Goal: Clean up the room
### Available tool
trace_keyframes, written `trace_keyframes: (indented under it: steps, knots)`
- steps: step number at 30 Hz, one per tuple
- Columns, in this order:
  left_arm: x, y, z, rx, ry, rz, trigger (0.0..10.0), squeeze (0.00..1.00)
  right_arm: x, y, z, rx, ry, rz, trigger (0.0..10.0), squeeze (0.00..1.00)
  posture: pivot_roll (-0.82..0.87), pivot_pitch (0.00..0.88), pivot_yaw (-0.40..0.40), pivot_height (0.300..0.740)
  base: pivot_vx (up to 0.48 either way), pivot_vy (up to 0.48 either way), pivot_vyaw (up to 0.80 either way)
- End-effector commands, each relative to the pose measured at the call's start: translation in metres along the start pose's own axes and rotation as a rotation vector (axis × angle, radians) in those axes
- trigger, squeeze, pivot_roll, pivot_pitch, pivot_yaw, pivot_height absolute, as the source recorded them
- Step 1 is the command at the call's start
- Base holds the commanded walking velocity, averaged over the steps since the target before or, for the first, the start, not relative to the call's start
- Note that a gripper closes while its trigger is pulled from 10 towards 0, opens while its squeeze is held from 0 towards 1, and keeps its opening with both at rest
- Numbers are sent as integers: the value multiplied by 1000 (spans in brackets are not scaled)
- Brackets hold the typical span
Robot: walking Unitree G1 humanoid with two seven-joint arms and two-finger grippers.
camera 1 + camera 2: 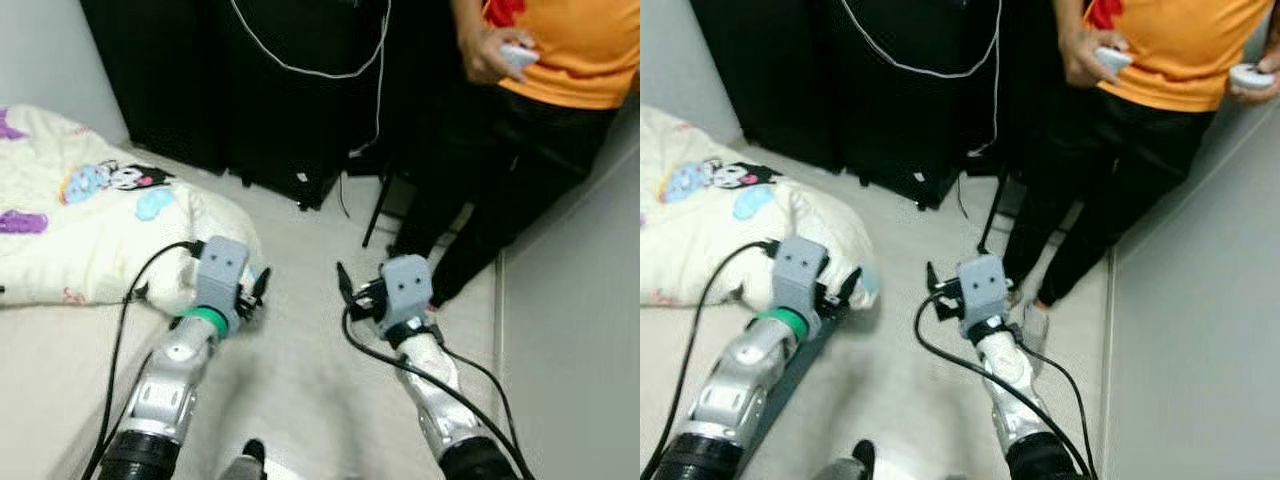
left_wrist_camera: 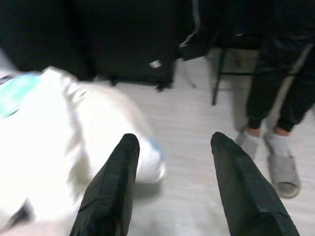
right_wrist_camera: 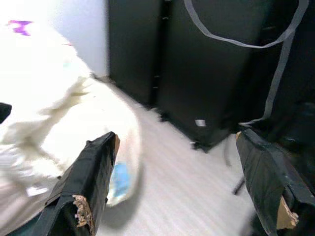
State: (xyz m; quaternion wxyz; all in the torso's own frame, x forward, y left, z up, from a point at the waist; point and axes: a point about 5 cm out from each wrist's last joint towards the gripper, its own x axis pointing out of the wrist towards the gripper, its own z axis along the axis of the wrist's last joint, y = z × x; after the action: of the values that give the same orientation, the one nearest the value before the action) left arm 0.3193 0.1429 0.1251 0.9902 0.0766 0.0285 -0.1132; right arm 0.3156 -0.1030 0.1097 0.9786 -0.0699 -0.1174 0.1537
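I stand on the pale floor with both arms held out in front of me. The cream blanket, printed with cartoon figures, is the thing to tidy here; it lies bunched on the bed to my left, and its rounded end hangs over the edge toward the floor. My left gripper hovers just beside that hanging end, its two black fingers spread apart and holding nothing. My right gripper is farther from the blanket, out over the bare floor, and its fingers are also spread wide and empty, with worn pads showing at the tips. Beyond the blanket stands a black cabinet with a white cable looped across its front. On the far side of my right gripper from the blanket, a person in an orange shirt and black trousers stands by the wall, holding a white controller in each hand.
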Motion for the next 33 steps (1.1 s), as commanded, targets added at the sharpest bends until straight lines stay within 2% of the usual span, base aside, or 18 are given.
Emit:
trace_keyframes:
  steps: [1,33]
  knots:
    - [-1,-5,-6,-4,27,-18,10000,0,-5,-2,-6,10,31,-6,10000,0,31,135,-27,726,0,0,694]
    - [-1,-4,-7,8,30,-29,10000,0,-4,-1,-5,34,31,7,10000,0,34,124,-23,726,0,0,692]
